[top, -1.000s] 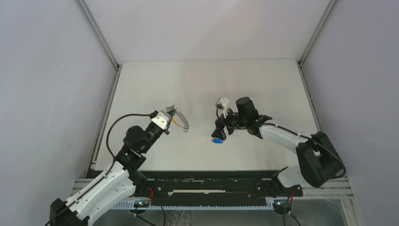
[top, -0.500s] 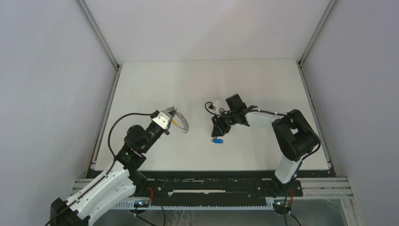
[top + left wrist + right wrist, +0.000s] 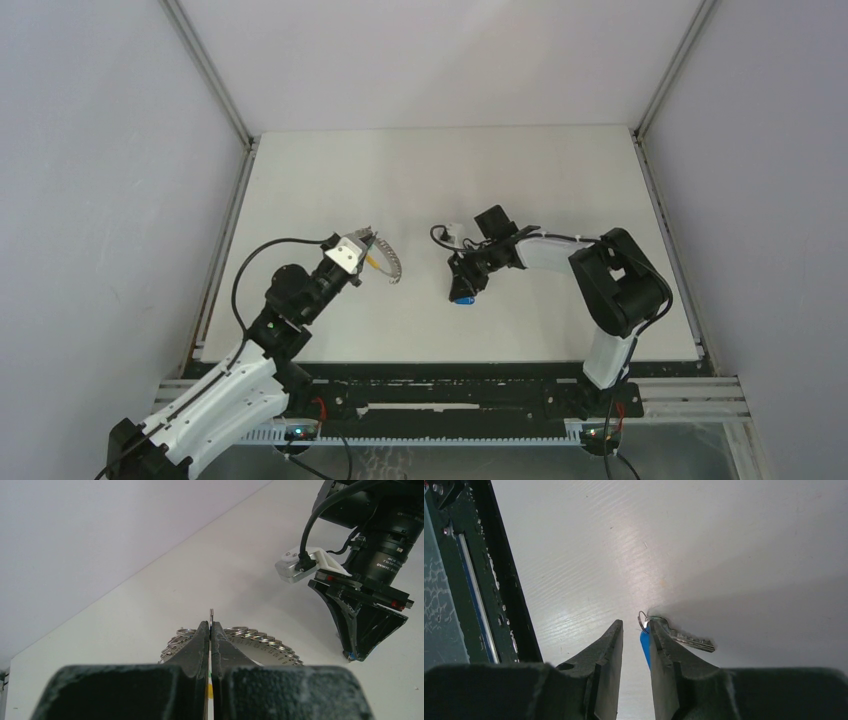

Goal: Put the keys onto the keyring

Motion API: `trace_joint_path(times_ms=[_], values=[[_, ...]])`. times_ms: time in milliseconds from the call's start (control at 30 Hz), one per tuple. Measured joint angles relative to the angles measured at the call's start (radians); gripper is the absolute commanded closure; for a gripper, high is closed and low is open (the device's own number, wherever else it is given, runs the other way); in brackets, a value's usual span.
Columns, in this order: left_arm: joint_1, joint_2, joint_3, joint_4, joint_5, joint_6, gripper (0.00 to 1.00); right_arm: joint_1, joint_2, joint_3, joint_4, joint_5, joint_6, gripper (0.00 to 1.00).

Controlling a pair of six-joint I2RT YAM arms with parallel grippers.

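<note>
Two arms: both reach over the bench (image 3: 450, 180) from its near edge; the left pincer (image 3: 368, 241) and the right pincer (image 3: 463, 289) face each other across the middle, well apart.
Left arm: rises from the near-left corner, elbow bent, forearm slanting away and to the right, wrist in line with it.
Left pincer: jaws pressed together, clamping the keyring (image 3: 211, 614); its thin metal rim pokes out just past the tips in the wrist view.
Keyring: in the left grip, left of the bench's middle; whether any of it touches the bench cannot be told.
Yellow tab (image 3: 371, 257): a sliver showing at the closed fingers.
Bead chain (image 3: 260, 636): curves out beyond the tips in a silvery arc, trailing toward the right.
Right arm: base at the near right, upper links folded high on that side, forearm stretched leftward, wrist bent so the pincer points down at the bench.
Right pincer: a narrow gap, bare bench showing between the fingers, tips down at the blue key (image 3: 684, 640).
Blue key: lies on the bench near the middle; its blue head sits against the inner face of one finger and is partly hidden by it, the silver blade juts sideways past that finger, and a small wire loop sits at the head.
</note>
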Motion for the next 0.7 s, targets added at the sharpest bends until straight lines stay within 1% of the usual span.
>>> trace_joint_path(times_ms=[167,300,433,700], values=[[0.000,0.000,0.000,0.000,0.002,0.000,1.00,0.007,0.005,0.000,-0.014,0.000,-0.010,0.78],[0.001,0.001,0.000,0.000,0.005,0.000,1.00,0.012,0.006,0.003,-0.022,0.000,-0.017,0.79],[0.001,0.001,0.000,0.000,0.006,0.000,1.00,0.019,0.007,0.014,-0.028,0.011,-0.025,0.74],[0.001,0.000,0.000,0.000,0.019,0.000,1.00,0.064,0.003,0.018,-0.040,0.100,-0.053,0.72]])
